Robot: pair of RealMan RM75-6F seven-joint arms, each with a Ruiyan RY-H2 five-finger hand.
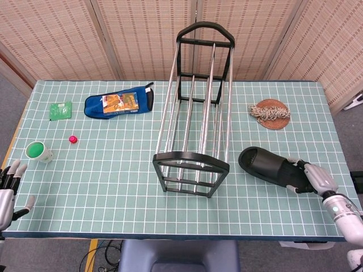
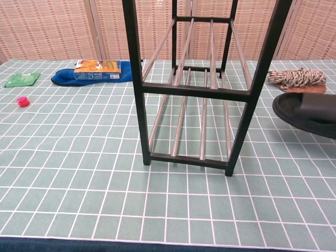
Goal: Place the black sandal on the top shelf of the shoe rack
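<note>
Right now the sandal [image 1: 271, 168] sits in my right hand [image 1: 315, 177], gripped at its heel end, fingers wrapped around the sole edge. Toe points toward the rack [image 1: 195, 107], just beside its near right foot but not touching. From the chest view the sandal [image 2: 307, 113] appears raised off the table [image 1: 113, 170], its sole angled, toe end near the level of the rack's [image 2: 205, 84] upper front bar; the hand itself falls outside that view. Nothing rests on the rack's rails, top or bottom.

My left hand [image 1: 8, 192] hangs at the near left table edge, fingers spread and apart, holding nothing. I see it only in the head view.

Rack notes: black end frames, metal rails running front to back, standing mid-table with its long axis away from me.

Other items, moving outward. A coil of rope on a round brown mat [image 1: 270, 113] lies to the far right, beyond the sandal and well apart from it; in the chest view the rope [image 2: 297, 77] shows just behind the sandal. On the far left, a blue pouch [image 1: 119, 103] with an orange carton lying on it. Left of that, a small green packet [image 1: 60, 110]. Nearer, a small red ball [image 1: 72, 139], and a white cup with a green top [image 1: 38, 151] near the left edge, close to my left hand but apart from it.

Woven screens stand behind the table.
</note>
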